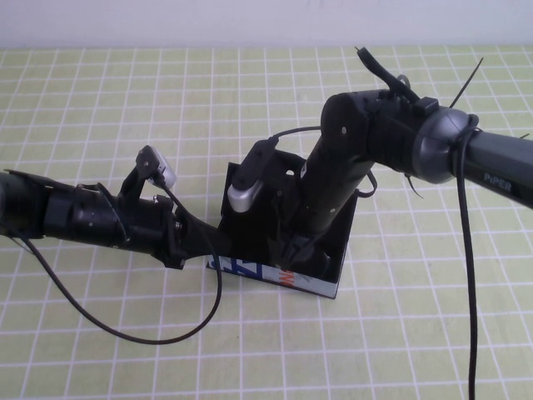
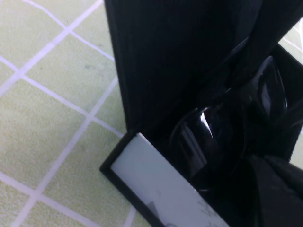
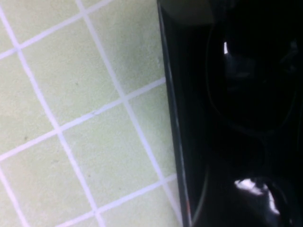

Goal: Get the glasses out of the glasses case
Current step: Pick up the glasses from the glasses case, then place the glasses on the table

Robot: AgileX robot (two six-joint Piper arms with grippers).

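The glasses case (image 1: 343, 243) stands open at the table's middle, its lid up at the back and its white printed front side (image 1: 250, 268) facing me. The glasses (image 2: 208, 142) lie inside it, their dark lenses shining; they also show in the right wrist view (image 3: 251, 75). In the high view the right arm hides them. My left gripper (image 1: 200, 242) is at the case's left front corner, against its side. My right gripper (image 1: 293, 248) reaches down into the case, right over the glasses. The case's lid (image 2: 165, 56) and wall (image 3: 173, 118) take up much of both wrist views.
The table is covered by a green cloth with a white grid (image 1: 100, 117). A black cable (image 1: 150, 333) loops from the left arm onto the cloth in front. A white wall (image 1: 250, 21) runs along the far edge.
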